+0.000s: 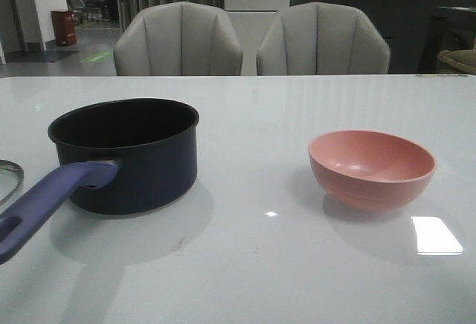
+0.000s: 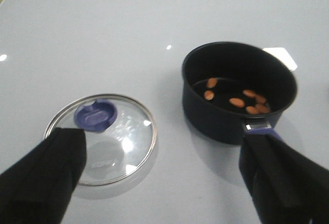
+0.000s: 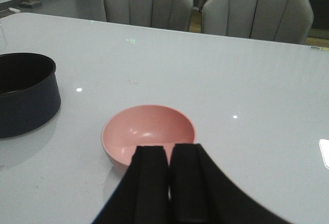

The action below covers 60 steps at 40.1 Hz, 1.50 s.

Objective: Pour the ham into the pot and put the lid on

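The dark navy pot (image 1: pixel 137 168) stands on the left of the table, its purple-blue handle (image 1: pixel 44 198) pointing toward the near left. In the left wrist view several orange ham slices (image 2: pixel 236 100) lie on the bottom of the pot (image 2: pixel 216 121). The glass lid (image 2: pixel 123 147) with its blue knob (image 2: pixel 95 116) lies flat on the table beside the pot; only its rim (image 1: pixel 6 179) shows in the front view. My left gripper (image 2: pixel 163 149) is open, above the gap between lid and pot. My right gripper (image 3: pixel 169 149) is shut, empty, just short of the pink bowl (image 3: pixel 149 129).
The pink bowl (image 1: pixel 372 172) sits empty on the right of the table. Two grey chairs (image 1: pixel 178 41) (image 1: pixel 323 41) stand behind the table's far edge. Neither arm shows in the front view.
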Available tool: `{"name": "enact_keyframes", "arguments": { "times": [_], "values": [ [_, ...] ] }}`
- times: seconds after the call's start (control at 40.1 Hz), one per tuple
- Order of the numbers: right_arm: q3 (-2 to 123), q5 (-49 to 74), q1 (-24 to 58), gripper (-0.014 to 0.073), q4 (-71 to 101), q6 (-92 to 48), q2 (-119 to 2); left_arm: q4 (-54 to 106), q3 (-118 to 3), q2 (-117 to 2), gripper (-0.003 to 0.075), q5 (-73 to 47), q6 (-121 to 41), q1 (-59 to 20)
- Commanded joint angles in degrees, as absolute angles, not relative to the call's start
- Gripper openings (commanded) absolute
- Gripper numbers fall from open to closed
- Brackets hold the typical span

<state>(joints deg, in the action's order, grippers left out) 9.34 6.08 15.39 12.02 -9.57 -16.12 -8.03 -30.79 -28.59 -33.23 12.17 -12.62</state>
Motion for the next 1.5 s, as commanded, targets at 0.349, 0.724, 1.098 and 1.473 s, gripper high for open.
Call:
{"name": "enact_keyframes", "arguments": {
  "times": [0.349,0.724,1.098,1.473],
  "values": [
    [10.9,1.1,15.5,0.0161,12.2,-9.8,-16.4,-2.7,-49.8,-64.1,0.0638,-39.9,14.2,0.2],
    [10.9,1.1,15.5,0.0161,12.2,-9.8,-16.4,-1.3,-64.9,-86.2,0.0638,-48.0,12.6,1.1],
    [10.9,1.1,15.5,0.0161,12.2,-9.8,-16.4,-2.0,-78.6,-99.2,0.0638,-57.0,12.6,2.0],
    [10.9,1.1,15.5,0.0161,12.2,-9.8,-16.4,-0.4,-83.2,-105.1,0.0638,-60.0,12.0,4.6]
  ]
}}
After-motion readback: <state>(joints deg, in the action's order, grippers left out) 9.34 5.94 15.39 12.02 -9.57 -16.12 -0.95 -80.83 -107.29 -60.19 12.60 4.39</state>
